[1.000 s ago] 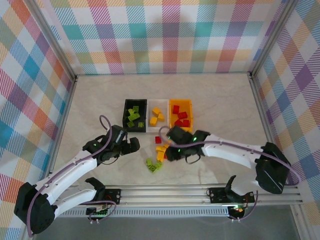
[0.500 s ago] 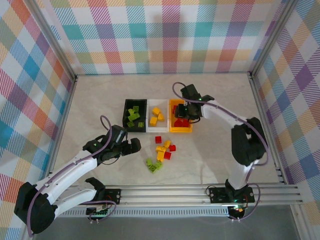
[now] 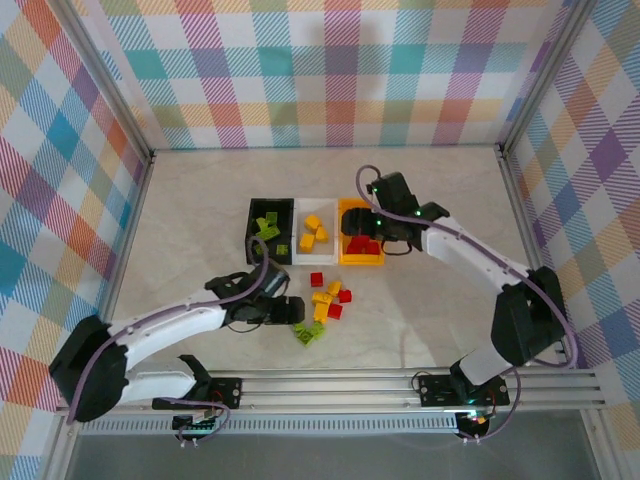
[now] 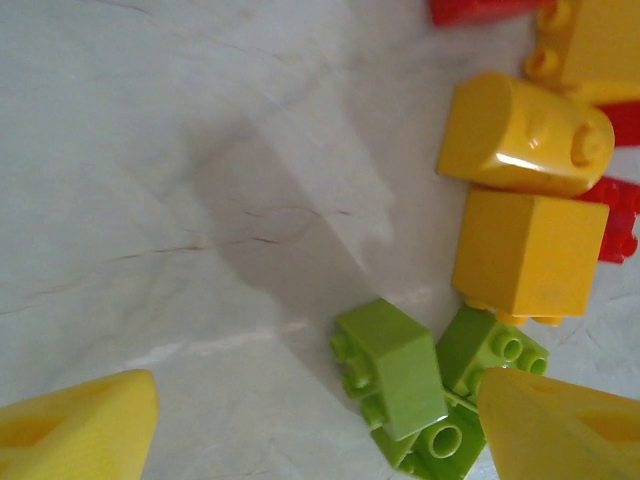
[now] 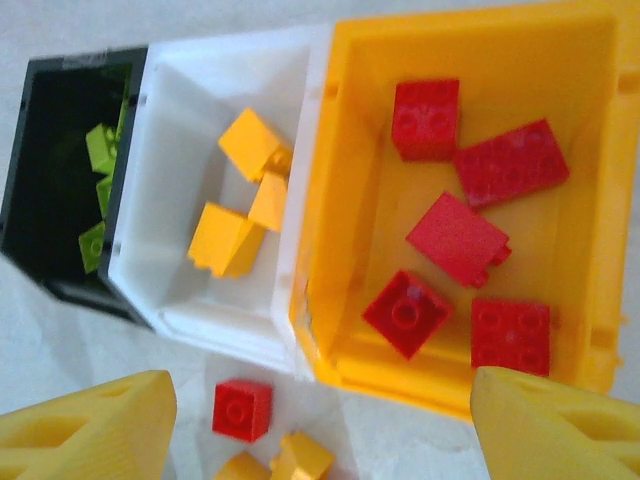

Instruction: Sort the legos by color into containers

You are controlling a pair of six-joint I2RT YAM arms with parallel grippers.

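Overhead, the left fingers point(image 3: 285, 309) sit low over the bench point(image 3: 200, 220), just beside the green legos point(image 3: 308, 331) at the near end of the loose heap. The right fingers point(image 3: 374, 238) hover above the orange bin point(image 3: 360, 261), which stands in a row with the white bin point(image 3: 316, 261) and black bin point(image 3: 250, 225).

From the left wrist, the left fingers point(image 4: 80, 425) are spread wide and empty, one on each side of the green cluster. The top green brick point(image 4: 392, 368) lies tipped, studs facing frame-left, its long axis running up and down the frame with a slight lean. Centring rightward over it, closing across its short width and lifting straight should keep the bricks beneath and the yellow legos point(image 4: 528, 250) undisturbed.

From the right wrist, the right fingers point(image 5: 85, 430) gape wide with nothing held, over the orange bin's near wall point(image 5: 400, 385). Five red legos point(image 5: 460, 240) lie inside it, and a stray red brick point(image 5: 241, 408) waits on the bench.
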